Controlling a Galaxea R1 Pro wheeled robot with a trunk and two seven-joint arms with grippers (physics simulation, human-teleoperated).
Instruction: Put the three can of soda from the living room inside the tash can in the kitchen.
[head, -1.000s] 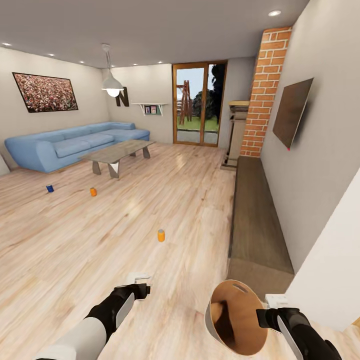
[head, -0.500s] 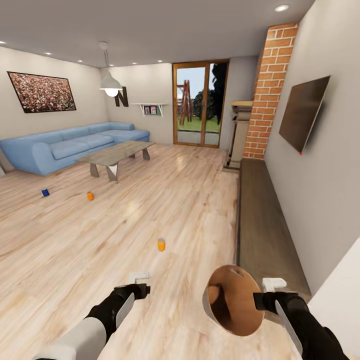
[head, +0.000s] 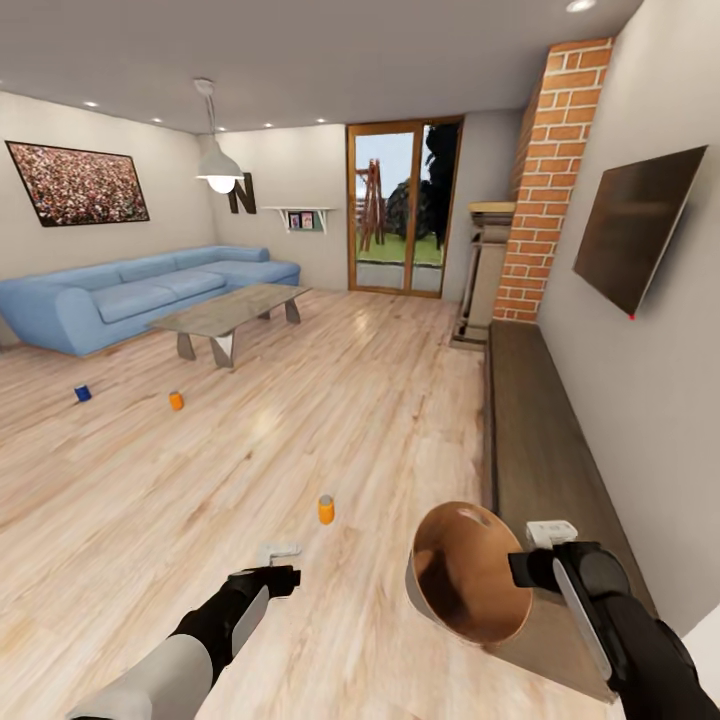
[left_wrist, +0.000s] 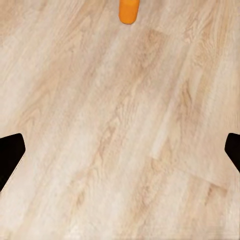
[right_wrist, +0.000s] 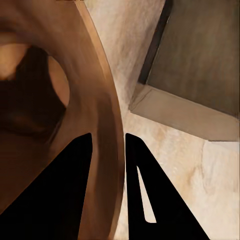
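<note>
Nearest orange soda can (head: 326, 509) stands upright on the wood floor (head: 350, 400), just ahead of the left end effector (head: 280, 565), whose fingers are spread wide with nothing between them. Probably lined up for a pickup. The other orange can (head: 176, 401) and the blue can (head: 82, 394) sit farther off, near the sofa (head: 140, 290). The right end effector (head: 530, 568) is pinched on the rim of the trash can (head: 465, 585), tilted mouth-up, so it looks like the bin's being brought to the cans.
</note>
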